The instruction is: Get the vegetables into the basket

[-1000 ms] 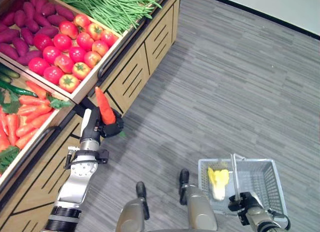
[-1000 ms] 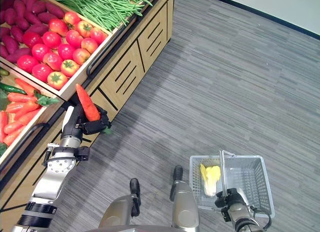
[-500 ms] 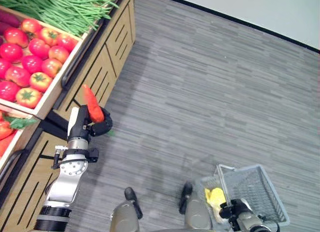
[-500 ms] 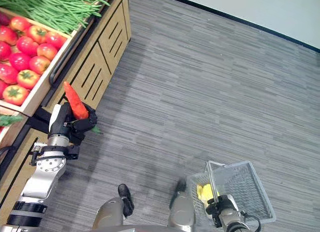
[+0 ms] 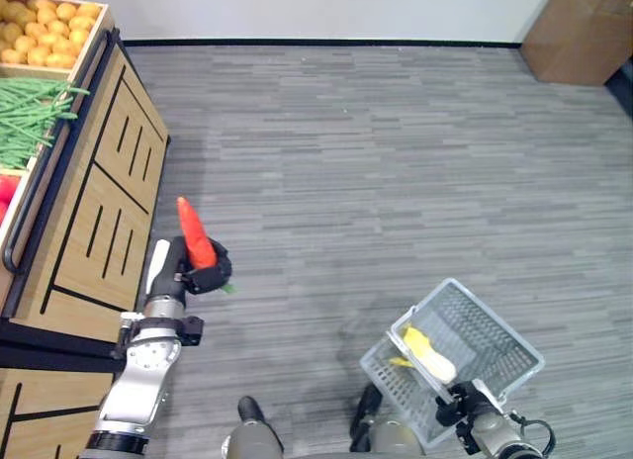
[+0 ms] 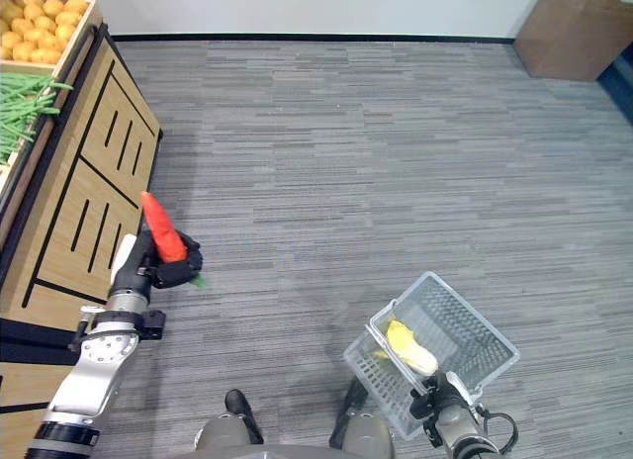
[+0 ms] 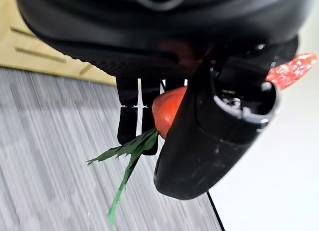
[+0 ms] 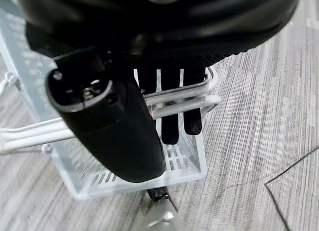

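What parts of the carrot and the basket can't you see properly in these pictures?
- Carrot: its lower end is hidden inside the left hand in the left eye view; the left wrist view shows a patch of orange and green leaves past the thumb.
- Basket: in the right wrist view, the right hand covers much of it.
- Yellow vegetable in the basket: looks like a small Chinese cabbage.

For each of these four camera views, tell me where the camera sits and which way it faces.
Left eye view: head camera, facing down at the floor; left hand holds a carrot.
Right eye view: same head, slightly offset; shares the carrot and basket.
Left wrist view: along the left hand, carrot clamped.
Right wrist view: along the right hand, curled round the basket handle.
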Controlling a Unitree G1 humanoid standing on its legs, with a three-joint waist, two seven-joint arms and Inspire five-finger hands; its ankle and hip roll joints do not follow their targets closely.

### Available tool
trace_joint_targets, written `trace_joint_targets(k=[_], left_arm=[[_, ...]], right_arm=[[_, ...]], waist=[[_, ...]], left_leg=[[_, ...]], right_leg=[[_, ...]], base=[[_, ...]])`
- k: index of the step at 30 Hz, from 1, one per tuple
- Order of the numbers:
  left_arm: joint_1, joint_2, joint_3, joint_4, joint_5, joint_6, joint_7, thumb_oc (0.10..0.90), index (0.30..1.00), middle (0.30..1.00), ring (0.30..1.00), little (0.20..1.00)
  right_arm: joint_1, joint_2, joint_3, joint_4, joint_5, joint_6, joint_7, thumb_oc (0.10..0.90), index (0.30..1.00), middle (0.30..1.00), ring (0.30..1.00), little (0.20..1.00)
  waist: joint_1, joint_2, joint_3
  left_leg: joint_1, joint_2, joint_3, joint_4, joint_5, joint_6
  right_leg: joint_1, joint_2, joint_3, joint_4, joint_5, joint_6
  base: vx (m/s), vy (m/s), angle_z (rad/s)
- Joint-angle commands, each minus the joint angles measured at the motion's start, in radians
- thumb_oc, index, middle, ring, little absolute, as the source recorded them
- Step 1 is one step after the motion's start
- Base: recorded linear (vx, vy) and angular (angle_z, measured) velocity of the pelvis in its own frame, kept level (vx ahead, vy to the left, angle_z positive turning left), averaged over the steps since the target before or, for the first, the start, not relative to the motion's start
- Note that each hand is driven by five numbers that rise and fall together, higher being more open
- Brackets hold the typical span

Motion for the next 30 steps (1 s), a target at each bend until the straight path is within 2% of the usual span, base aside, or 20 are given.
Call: trace_joint_targets(k=[1, 2, 3, 4, 6, 7, 10, 15, 17, 19, 22, 23, 25, 30], left_arm=[[-0.06, 0.083, 0.059, -0.107, -0.007, -0.094, 0.021, 0.4, 0.3, 0.3, 0.3, 0.3], [-0.061, 0.083, 0.059, -0.106, -0.007, -0.095, 0.021, 0.4, 0.3, 0.3, 0.3, 0.3], [-0.06, 0.074, 0.052, -0.102, -0.011, -0.096, 0.022, 0.4, 0.3, 0.3, 0.3, 0.3], [-0.063, 0.06, 0.04, -0.092, -0.025, -0.107, 0.03, 0.4, 0.3, 0.3, 0.3, 0.3], [-0.061, 0.057, 0.036, -0.083, -0.024, -0.109, 0.035, 0.4, 0.3, 0.3, 0.3, 0.3], [-0.06, 0.061, 0.029, -0.07, -0.006, -0.103, 0.04, 0.4, 0.3, 0.3, 0.3, 0.3], [-0.052, 0.079, 0.022, -0.076, 0.011, -0.1, 0.017, 0.4, 0.3, 0.3, 0.3, 0.3], [-0.042, 0.105, 0.018, -0.067, 0.033, -0.093, 0.005, 0.4, 0.3, 0.3, 0.3, 0.3], [-0.029, 0.131, 0.024, -0.06, 0.057, -0.081, 0.004, 0.4, 0.3, 0.3, 0.3, 0.3], [-0.026, 0.138, 0.014, -0.053, 0.069, -0.077, 0.0, 0.4, 0.3, 0.3, 0.3, 0.3], [-0.028, 0.14, 0.003, -0.044, 0.08, -0.074, -0.005, 0.4, 0.3, 0.3, 0.3, 0.3], [-0.032, 0.143, -0.002, -0.036, 0.083, -0.073, -0.008, 0.4, 0.3, 0.3, 0.3, 0.3], [-0.034, 0.146, -0.006, -0.029, 0.086, -0.07, -0.008, 0.4, 0.3, 0.3, 0.3, 0.3], [-0.042, 0.123, -0.036, -0.013, 0.088, -0.063, -0.021, 0.4, 0.3, 0.3, 0.3, 0.3]], right_arm=[[-0.019, -0.005, 0.012, -0.015, -0.02, -0.01, -0.014, 0.4, 0.3, 0.3, 0.3, 0.3], [-0.019, -0.005, 0.012, -0.015, -0.02, -0.01, -0.014, 0.4, 0.3, 0.3, 0.3, 0.3], [-0.021, -0.008, 0.023, -0.013, -0.023, -0.012, -0.015, 0.4, 0.3, 0.3, 0.3, 0.3], [-0.031, -0.014, 0.03, -0.013, -0.02, -0.017, -0.017, 0.4, 0.3, 0.3, 0.3, 0.3], [-0.039, -0.014, 0.035, -0.009, -0.012, -0.021, -0.02, 0.4, 0.3, 0.3, 0.3, 0.3], [-0.037, -0.015, 0.033, 0.003, -0.01, -0.021, -0.024, 0.4, 0.3, 0.3, 0.3, 0.3], [-0.047, -0.017, 0.011, 0.006, 0.009, -0.023, -0.03, 0.4, 0.3, 0.3, 0.3, 0.3], [-0.063, -0.015, -0.014, 0.021, 0.027, -0.018, -0.04, 0.4, 0.3, 0.3, 0.3, 0.3], [-0.074, -0.007, -0.023, 0.005, 0.034, -0.013, -0.039, 0.4, 0.3, 0.3, 0.3, 0.3], [-0.08, -0.003, -0.02, 0.002, 0.034, -0.012, -0.038, 0.4, 0.3, 0.3, 0.3, 0.3], [-0.082, 0.003, -0.019, -0.004, 0.04, -0.011, -0.039, 0.4, 0.3, 0.3, 0.3, 0.3], [-0.09, 0.005, -0.015, -0.013, 0.04, -0.01, -0.037, 0.4, 0.3, 0.3, 0.3, 0.3], [-0.088, 0.003, -0.01, -0.021, 0.04, -0.007, -0.039, 0.4, 0.3, 0.3, 0.3, 0.3], [-0.079, 0.005, -0.004, -0.023, 0.031, -0.004, -0.035, 0.4, 0.3, 0.3, 0.3, 0.3]], waist=[[0.01, -0.056, 0.05], [0.008, -0.053, 0.052], [0.024, -0.054, 0.062], [0.037, -0.055, 0.077], [0.061, -0.058, 0.065], [0.062, -0.057, 0.06], [0.044, -0.052, 0.034], [0.051, -0.058, 0.02], [0.056, -0.061, 0.019], [0.055, -0.059, 0.024], [0.049, -0.06, 0.023], [0.027, -0.053, 0.034], [0.01, -0.049, 0.043], [0.008, -0.061, 0.023]], left_leg=[[-0.075, 0.02, -0.068, 0.154, -0.033, -0.059], [-0.078, 0.025, -0.074, 0.162, -0.035, -0.062], [-0.089, 0.015, -0.144, 0.194, -0.019, -0.074], [-0.118, -0.041, -0.304, 0.189, -0.013, -0.064], [-0.106, -0.115, -0.465, 0.073, -0.061, -0.049], [-0.106, -0.134, -0.505, 0.045, -0.06, -0.044], [-0.092, -0.163, -0.497, 0.0, -0.057, -0.021], [-0.082, -0.211, -0.469, 0.011, -0.089, 0.014], [-0.053, -0.247, -0.443, 0.011, -0.12, 0.053], [-0.03, -0.257, -0.431, -0.006, -0.119, 0.068], [0.003, -0.267, -0.431, -0.04, -0.118, 0.072], [0.028, -0.27, -0.446, -0.062, -0.11, 0.072], [0.032, -0.265, -0.461, -0.061, -0.109, 0.072], [0.037, -0.262, -0.464, -0.069, -0.108, 0.062]], right_leg=[[0.124, -0.053, 0.083, -0.015, -0.095, 0.073], [0.127, -0.049, 0.08, -0.015, -0.097, 0.071], [0.13, -0.041, 0.092, -0.016, -0.102, 0.064], [0.12, -0.041, 0.089, -0.018, -0.079, 0.055], [0.108, -0.044, 0.127, -0.032, -0.065, 0.071], [0.105, -0.046, 0.143, -0.031, -0.058, 0.078], [0.089, -0.066, 0.168, -0.039, -0.031, 0.094], [0.076, -0.117, 0.212, -0.022, -0.014, 0.119], [0.042, -0.158, 0.248, 0.064, 0.015, 0.139], [0.017, -0.171, 0.268, 0.117, 0.052, 0.147], [-0.006, -0.162, 0.3, 0.112, 0.081, 0.147], [-0.071, -0.132, 0.338, 0.064, 0.116, 0.141], [-0.104, -0.106, 0.381, 0.046, 0.121, 0.146], [-0.05, -0.105, 0.372, 0.005, 0.086, 0.144]], base=[[-0.01, -0.123, 0.19], [0.0, -0.082, 0.09], [-0.08, -0.049, -0.07], [-0.05, -0.018, -0.13], [0.05, 0.07, -0.27], [0.08, 0.067, -0.48], [0.08, 0.162, -0.5], [0.06, 0.202, -0.33], [0.1, 0.325, -0.2], [0.05, 0.163, -0.43], [0.07, 0.075, -0.2], [0.11, 0.042, -0.1], [0.07, 0.007, 0.02], [0.04, -0.031, 0.43]])
